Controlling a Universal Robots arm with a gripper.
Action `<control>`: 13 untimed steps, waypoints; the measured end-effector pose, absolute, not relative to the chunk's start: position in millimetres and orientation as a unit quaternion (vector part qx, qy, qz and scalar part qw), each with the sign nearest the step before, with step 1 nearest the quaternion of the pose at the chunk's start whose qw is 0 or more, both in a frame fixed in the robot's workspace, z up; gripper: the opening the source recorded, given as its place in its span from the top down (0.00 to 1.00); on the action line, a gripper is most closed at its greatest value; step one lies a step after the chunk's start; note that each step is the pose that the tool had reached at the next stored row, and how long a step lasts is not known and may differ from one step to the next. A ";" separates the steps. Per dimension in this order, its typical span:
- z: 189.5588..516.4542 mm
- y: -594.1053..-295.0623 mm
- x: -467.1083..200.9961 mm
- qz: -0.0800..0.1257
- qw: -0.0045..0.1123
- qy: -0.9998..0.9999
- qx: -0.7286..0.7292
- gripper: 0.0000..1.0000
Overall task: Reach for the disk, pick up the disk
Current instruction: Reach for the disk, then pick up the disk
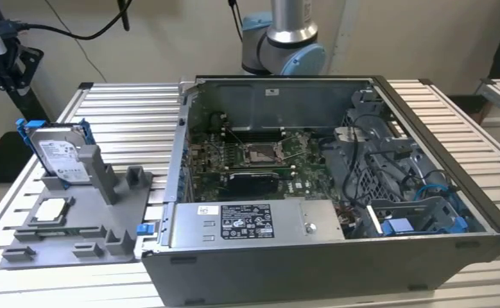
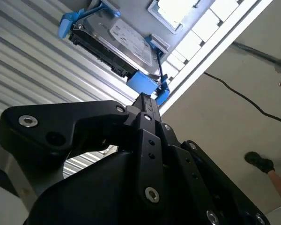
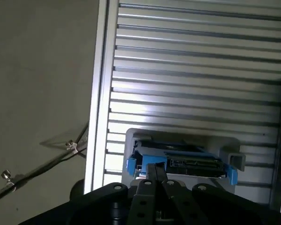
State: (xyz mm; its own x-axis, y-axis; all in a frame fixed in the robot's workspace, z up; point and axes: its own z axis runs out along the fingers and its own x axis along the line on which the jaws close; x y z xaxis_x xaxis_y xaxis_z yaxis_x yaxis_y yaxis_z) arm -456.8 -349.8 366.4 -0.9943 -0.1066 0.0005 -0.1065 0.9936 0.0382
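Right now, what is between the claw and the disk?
Nothing is in the way. In both wrist views the claw points at the blue edge of the disk, with no other thing between them.

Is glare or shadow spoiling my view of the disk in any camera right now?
Exterior view: even light, the blue-framed silver-grey hard drive shows plainly, no glare. Second wrist view: the white squares beside it are blown out, its face only lightly sheened. First wrist view: a bright band glares on the ribbed metal table, and the drive's edge sits in shade.
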 end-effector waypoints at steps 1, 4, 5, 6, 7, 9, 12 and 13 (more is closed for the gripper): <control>366.5 -349.8 -456.8 -0.019 0.001 -0.998 0.063 1.00; 366.5 -349.8 -456.8 -0.019 0.002 -0.996 0.090 1.00; 366.5 -349.8 -456.8 -0.019 0.002 -0.995 0.099 1.00; 366.5 -349.8 -456.8 -0.019 0.002 -0.994 0.108 1.00; 366.5 -349.8 -456.8 -0.019 0.003 -0.993 0.117 1.00; 366.5 -349.8 -456.8 -0.019 0.003 -0.991 0.135 1.00; 366.4 -349.8 -456.8 -0.019 0.003 -0.987 0.162 1.00; 366.5 -349.8 -456.8 -0.019 0.004 -0.985 0.171 1.00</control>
